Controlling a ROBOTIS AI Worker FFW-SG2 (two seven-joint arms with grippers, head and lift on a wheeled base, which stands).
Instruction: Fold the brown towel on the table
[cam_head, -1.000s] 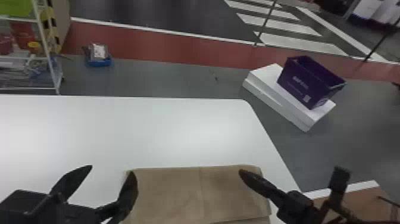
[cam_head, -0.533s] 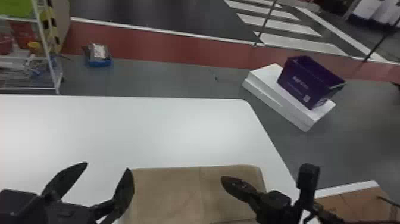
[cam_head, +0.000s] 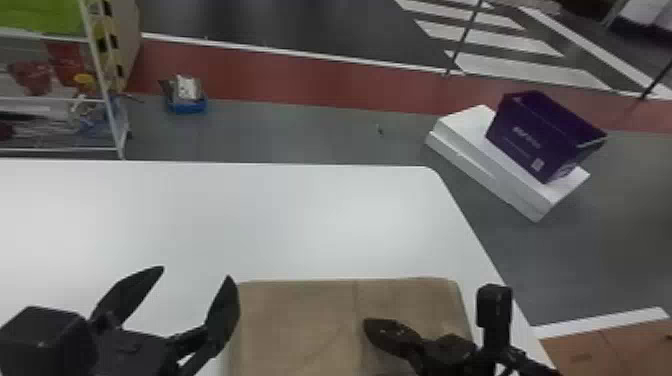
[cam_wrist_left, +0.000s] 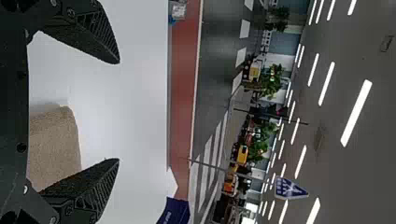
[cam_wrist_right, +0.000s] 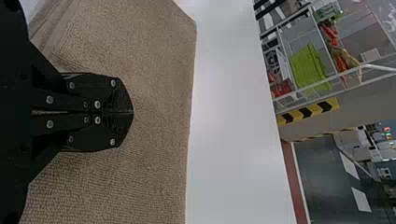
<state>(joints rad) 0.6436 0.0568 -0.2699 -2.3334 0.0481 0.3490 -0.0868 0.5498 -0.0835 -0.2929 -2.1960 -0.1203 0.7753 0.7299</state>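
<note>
Towel (cam_wrist_right: 159, 126) shows texture in right wrist view.

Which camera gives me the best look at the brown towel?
The head view: it shows nearly the whole far edge of the towel on the table. The right wrist view shows its rough weave close up, beyond the closed right gripper; the left wrist view has a corner beyond the open left gripper.

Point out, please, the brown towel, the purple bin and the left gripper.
brown towel (cam_head: 300, 325): head view, its left half
purple bin (cam_head: 515, 132): head view, its near wall
left gripper (cam_head: 196, 271): head view, between its fingertips
</note>
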